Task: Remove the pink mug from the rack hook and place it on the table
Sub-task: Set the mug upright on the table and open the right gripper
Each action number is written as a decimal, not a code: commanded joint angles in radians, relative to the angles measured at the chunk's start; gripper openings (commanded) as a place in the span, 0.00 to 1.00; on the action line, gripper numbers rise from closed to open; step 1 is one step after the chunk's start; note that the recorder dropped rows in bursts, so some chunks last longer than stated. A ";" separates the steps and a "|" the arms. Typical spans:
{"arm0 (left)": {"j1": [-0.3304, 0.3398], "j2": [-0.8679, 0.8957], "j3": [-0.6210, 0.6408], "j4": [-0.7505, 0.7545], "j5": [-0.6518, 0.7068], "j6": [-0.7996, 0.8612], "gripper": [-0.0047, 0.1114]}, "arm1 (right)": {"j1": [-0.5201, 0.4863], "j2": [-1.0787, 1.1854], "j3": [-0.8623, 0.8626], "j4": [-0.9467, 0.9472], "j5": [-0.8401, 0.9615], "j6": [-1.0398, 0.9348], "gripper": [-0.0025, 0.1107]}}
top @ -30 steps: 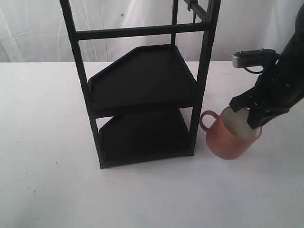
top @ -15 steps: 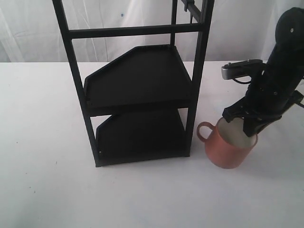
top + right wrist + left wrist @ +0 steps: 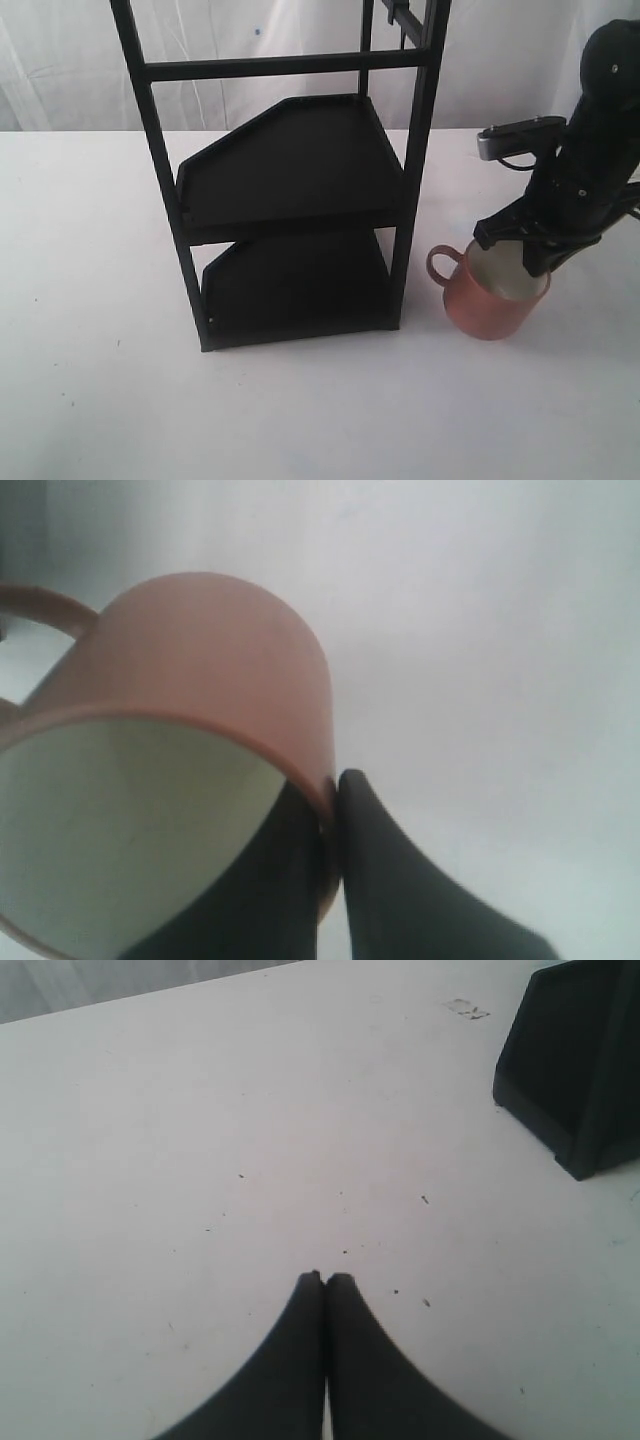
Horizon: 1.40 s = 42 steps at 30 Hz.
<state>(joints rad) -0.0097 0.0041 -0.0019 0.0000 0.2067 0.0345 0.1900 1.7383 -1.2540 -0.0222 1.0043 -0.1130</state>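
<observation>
The pink mug [image 3: 490, 305] is tilted just right of the rack's front post, its handle [image 3: 440, 265] turned toward the rack. Its base is at or just above the table [image 3: 100, 400]; I cannot tell whether they touch. My right gripper [image 3: 535, 262] is shut on the mug's rim, one finger inside the cream interior and one outside. In the right wrist view the mug [image 3: 210, 660] fills the left half or so of the frame in front of that gripper [image 3: 335, 785]. The rack hook [image 3: 400, 12] at the top corner is bare. My left gripper [image 3: 325, 1278] is shut and holds nothing above the table [image 3: 200, 1110].
The tall black two-shelf rack [image 3: 290, 170] stands mid-table, its front right post a few centimetres from the mug handle. A bottom corner of the rack [image 3: 575, 1060] shows in the left wrist view. A pale curtain hangs behind the table.
The right gripper and mug dipped toward the rack, then shifted slightly right and up. The rack slid a little left after the earliest frame and now stands still.
</observation>
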 commanded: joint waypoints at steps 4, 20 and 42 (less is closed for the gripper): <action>-0.005 -0.004 0.002 -0.006 0.003 -0.001 0.04 | -0.001 -0.001 0.002 0.034 -0.026 -0.028 0.02; -0.005 -0.004 0.002 -0.006 0.003 -0.001 0.04 | -0.001 0.044 0.011 0.052 -0.076 -0.040 0.02; -0.005 -0.004 0.002 -0.006 0.003 -0.001 0.04 | -0.001 0.053 0.011 0.074 -0.071 -0.047 0.04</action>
<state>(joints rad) -0.0097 0.0041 -0.0019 0.0000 0.2067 0.0345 0.1900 1.7916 -1.2458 0.0501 0.9379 -0.1478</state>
